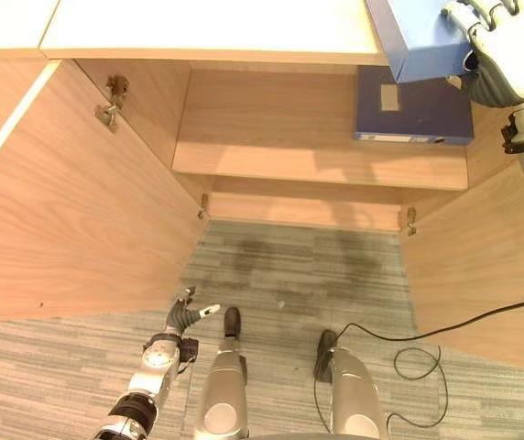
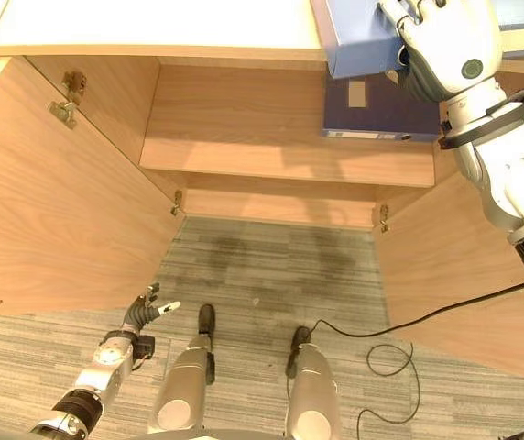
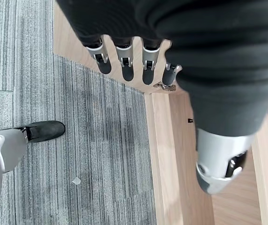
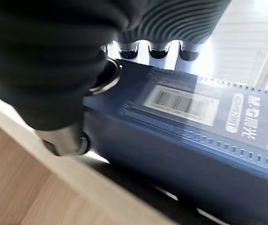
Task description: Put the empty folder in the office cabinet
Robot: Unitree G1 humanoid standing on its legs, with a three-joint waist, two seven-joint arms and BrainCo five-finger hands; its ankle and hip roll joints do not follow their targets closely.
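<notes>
1. Your right hand [image 2: 445, 46] is up at the top edge of the open office cabinet [image 1: 271, 119], fingers and thumb wrapped around the blue folder [image 1: 418, 37], which it holds above the shelf opening.
2. In the right wrist view the fingers [image 4: 158, 50] curl over the folder's top face while the thumb presses its near side.
3. A second, darker folder [image 1: 413, 110] lies flat on the cabinet shelf [image 1: 317, 160], directly beneath the held one.
4. Your left hand [image 1: 189, 314] hangs low beside the cabinet's open left door [image 1: 70, 211], over the carpet [image 1: 289, 266], fingers loosely extended and empty.
</notes>
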